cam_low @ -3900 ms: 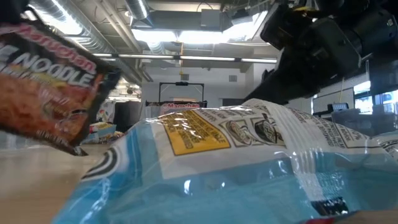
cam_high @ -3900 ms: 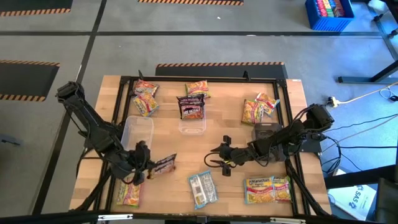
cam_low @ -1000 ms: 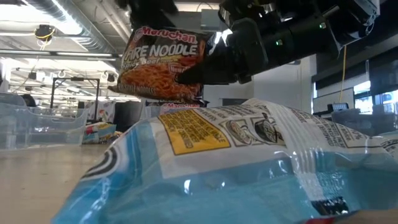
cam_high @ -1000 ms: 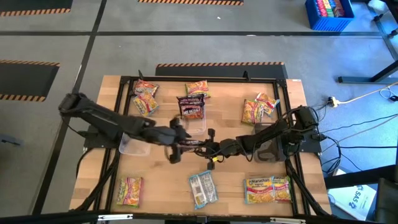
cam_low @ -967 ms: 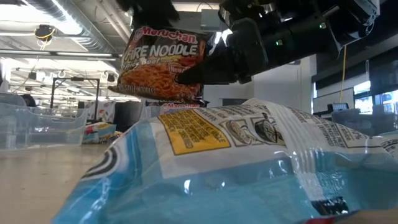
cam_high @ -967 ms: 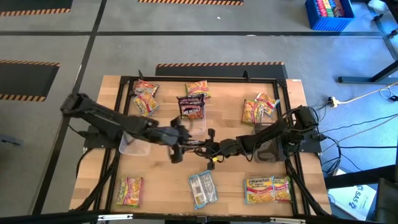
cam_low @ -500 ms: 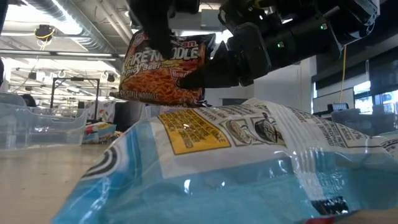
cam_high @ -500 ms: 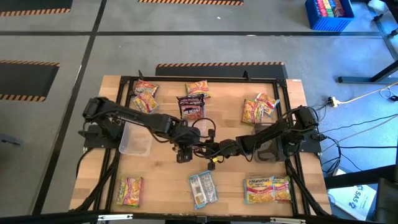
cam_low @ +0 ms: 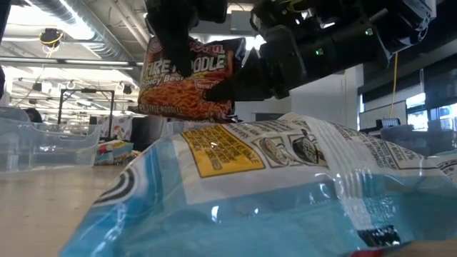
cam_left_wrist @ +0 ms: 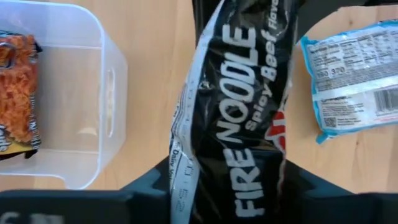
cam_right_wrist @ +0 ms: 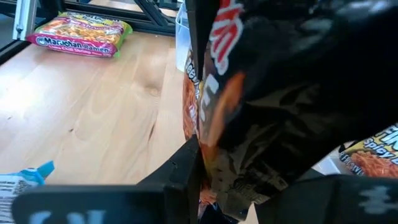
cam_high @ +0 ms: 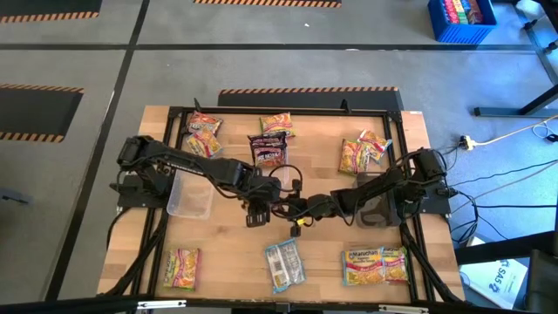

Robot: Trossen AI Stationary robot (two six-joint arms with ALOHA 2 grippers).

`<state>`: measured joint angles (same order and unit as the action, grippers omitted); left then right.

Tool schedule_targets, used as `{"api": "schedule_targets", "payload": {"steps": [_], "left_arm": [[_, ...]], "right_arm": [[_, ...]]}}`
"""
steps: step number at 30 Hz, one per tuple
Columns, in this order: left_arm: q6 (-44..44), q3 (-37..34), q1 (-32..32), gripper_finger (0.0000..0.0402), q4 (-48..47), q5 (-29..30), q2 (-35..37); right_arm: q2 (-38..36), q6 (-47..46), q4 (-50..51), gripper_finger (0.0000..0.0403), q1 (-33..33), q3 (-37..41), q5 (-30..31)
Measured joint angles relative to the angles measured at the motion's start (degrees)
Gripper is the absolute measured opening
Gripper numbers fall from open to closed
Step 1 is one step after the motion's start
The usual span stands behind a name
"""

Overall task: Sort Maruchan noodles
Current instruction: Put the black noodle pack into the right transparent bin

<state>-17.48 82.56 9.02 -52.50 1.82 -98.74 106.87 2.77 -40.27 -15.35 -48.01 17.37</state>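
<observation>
left gripper (cam_high: 258, 212): clamped on maroon packet (cam_low: 187, 80), gripped from above, mid-air over table (cam_high: 331, 253) | right gripper (cam_high: 296, 209): pinching same packet's side edge | blue packet (cam_high: 284, 264) just below both | bin (cam_high: 277, 177) just beyond, two more maroon packets (cam_high: 268, 149) inside

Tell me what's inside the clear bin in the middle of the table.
The clear bin holds two dark Fire Noodle packets at its far end; the rest of its floor looks bare. From above, the left arm covers part of the bin.
</observation>
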Motion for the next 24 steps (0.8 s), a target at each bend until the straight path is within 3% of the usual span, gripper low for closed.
{"api": "schedule_targets", "payload": {"steps": [4,11,17,24], "left_arm": [[0.13,0.00,0.02,0.0114,0.36,0.01,0.02],[2.34,1.18,-0.10,0.0112,-1.47,0.55,0.09],[5.98,9.20,-1.61,0.0112,-9.87,6.13,0.15],[13.15,13.28,-6.04,0.0112,-10.45,11.42,0.22]], "right_arm": [[0.00,-0.56,-0.04,0.0104,0.00,0.00,0.07],[-3.76,0.06,3.33,0.0177,-0.04,-0.04,0.70],[-14.22,-1.13,19.84,0.0211,-0.53,-0.11,2.19],[-23.39,-6.63,39.25,0.0216,-2.63,-0.07,4.73]]}}
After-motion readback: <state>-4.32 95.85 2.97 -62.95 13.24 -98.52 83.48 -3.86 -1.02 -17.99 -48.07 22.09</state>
